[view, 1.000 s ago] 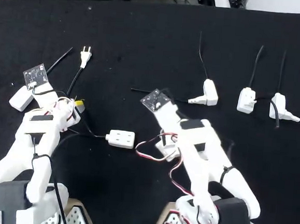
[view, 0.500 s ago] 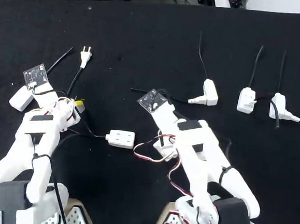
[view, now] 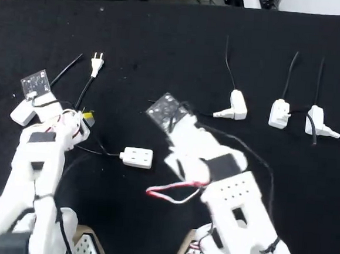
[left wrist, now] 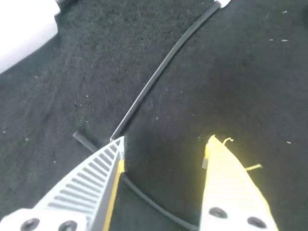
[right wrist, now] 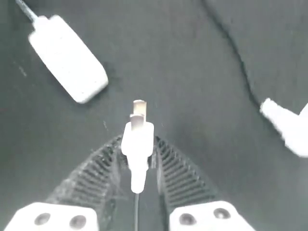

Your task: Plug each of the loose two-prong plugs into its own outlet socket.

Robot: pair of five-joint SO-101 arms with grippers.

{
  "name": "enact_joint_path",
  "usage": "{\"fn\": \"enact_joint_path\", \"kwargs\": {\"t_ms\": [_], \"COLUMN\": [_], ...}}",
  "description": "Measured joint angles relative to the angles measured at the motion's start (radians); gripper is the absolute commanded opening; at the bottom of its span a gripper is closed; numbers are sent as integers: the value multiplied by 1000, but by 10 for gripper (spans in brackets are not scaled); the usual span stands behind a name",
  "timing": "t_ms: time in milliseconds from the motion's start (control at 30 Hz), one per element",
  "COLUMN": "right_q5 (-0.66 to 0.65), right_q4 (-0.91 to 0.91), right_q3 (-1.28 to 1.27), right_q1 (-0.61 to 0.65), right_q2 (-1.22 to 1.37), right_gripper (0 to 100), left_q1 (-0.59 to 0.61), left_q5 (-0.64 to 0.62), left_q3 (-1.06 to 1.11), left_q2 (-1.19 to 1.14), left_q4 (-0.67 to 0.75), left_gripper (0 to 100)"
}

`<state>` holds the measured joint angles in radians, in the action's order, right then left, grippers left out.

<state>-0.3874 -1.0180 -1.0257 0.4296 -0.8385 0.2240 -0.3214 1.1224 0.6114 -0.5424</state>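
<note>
Black cloth covers the worktop [view: 165, 38], and every task piece on it is white plastic with a thin black cord. The right pincer [right wrist: 137, 140] is clamped on a white two-prong plug [right wrist: 137, 130]. Its ribbed fingers [right wrist: 98, 171] press both sides of the plug's narrow body, and the two metal prongs point away from the wrist. In the right wrist view a rounded oblong block [right wrist: 67, 57] lies on the cloth beyond the prongs, off to one side and apart from them.

In the high view the right arm [view: 214, 166] stretches out over the middle of the worktop. An outlet socket [view: 137, 157] lies flat just beside it, its slotted face turned up and its cord running toward the left arm [view: 35, 157].

The left pincer [left wrist: 163, 142] hangs low over the cloth with its fingers apart and nothing between them. One finger's tip [left wrist: 113, 149] sits right over a black cord [left wrist: 159, 72] that crosses the view. A second loose plug [view: 96, 65] lies beyond the left arm with its prongs pointing to the far edge, and a small white block [view: 22, 112] rests beside that arm's wrist.

On the right arm's side lie a first socket [view: 237, 103], a second socket [view: 279, 114] and a third socket [view: 315, 119], in a row. Each has a white plug body set against it.
</note>
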Motion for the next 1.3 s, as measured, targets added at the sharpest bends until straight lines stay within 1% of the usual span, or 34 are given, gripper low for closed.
{"fn": "enact_joint_path", "kwargs": {"t_ms": [100,267,400,533,767,967,1100,1300], "right_q5": [68,121,158,161,161,161,161,161], "right_q4": [141,400,535,621,647,647,644,539], "right_q3": [-63,-143,-181,-193,-193,-193,-193,-195], "right_q1": [78,192,252,276,325,342,342,338], "right_q2": [3,95,176,222,222,222,218,63], "right_gripper": [10,11,11,11,11,10,10,10], "left_q1": [0,-5,-69,-143,-264,-305,-331,-331], "left_q5": [0,0,0,0,63,68,121,120], "left_q3": [74,206,295,396,434,434,445,456], "left_q2": [149,400,612,829,1185,1177,1171,1174], "left_q4": [-15,-21,-26,-48,-256,-264,-264,-262], "left_gripper": [266,267,267,267,267,264,263,263]}}
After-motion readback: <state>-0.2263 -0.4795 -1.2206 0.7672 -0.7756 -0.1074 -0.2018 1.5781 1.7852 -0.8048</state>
